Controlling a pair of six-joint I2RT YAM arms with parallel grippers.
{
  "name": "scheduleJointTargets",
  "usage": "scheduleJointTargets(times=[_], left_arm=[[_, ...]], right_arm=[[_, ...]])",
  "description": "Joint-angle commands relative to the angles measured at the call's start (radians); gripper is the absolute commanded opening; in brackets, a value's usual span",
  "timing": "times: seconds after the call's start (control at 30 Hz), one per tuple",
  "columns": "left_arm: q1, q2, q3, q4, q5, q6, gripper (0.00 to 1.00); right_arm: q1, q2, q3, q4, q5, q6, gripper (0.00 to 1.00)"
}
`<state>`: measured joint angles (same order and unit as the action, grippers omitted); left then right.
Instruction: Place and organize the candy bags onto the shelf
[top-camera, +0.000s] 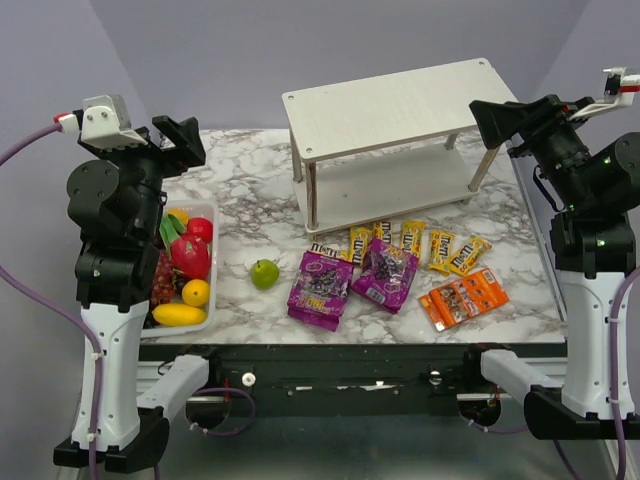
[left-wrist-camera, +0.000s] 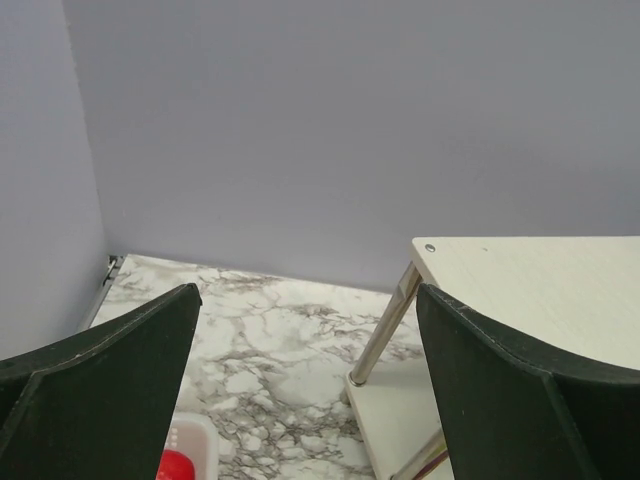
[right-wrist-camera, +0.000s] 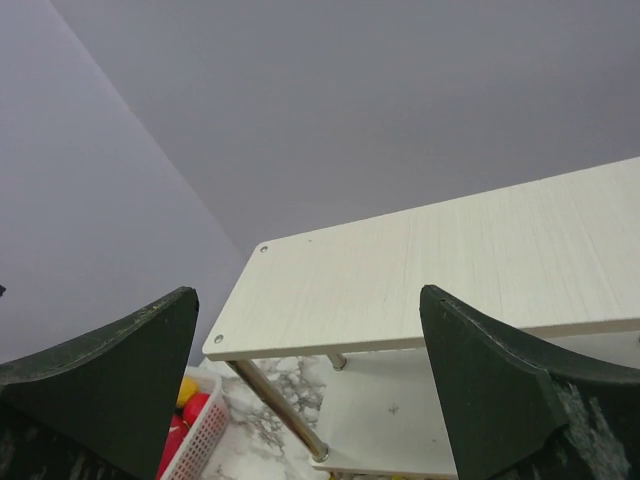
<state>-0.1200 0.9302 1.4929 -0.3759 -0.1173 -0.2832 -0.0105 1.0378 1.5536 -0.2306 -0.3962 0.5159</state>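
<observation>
The white two-tier shelf (top-camera: 392, 105) stands at the back middle of the marble table; both tiers are bare. It also shows in the left wrist view (left-wrist-camera: 540, 275) and the right wrist view (right-wrist-camera: 440, 270). Two purple pouches (top-camera: 321, 288) (top-camera: 385, 275) lie in front of it. Several small yellow packets (top-camera: 440, 250) lie in a row near its front edge. The orange pack (top-camera: 463, 298) lies to the right. My left gripper (top-camera: 183, 140) is open and raised over the table's left side. My right gripper (top-camera: 500, 122) is open and raised by the shelf's right end.
A white basket (top-camera: 212, 212) of fruit sits at the left; its corner shows in the left wrist view (left-wrist-camera: 195, 440) and right wrist view (right-wrist-camera: 205, 430). A green apple (top-camera: 264, 273) lies left of the pouches. Grey walls enclose the table.
</observation>
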Motion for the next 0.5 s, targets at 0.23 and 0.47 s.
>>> scheduleJointTargets(times=[0.23, 0.47], left_arm=[[-0.006, -0.018, -0.196, -0.015, 0.245, -0.031, 0.99], [-0.090, -0.025, -0.423, 0.046, 0.479, -0.175, 0.99]], right_arm=[[-0.005, -0.022, -0.076, -0.104, -0.090, -0.020, 1.00], [-0.003, -0.071, -0.197, -0.295, -0.015, -0.033, 1.00]])
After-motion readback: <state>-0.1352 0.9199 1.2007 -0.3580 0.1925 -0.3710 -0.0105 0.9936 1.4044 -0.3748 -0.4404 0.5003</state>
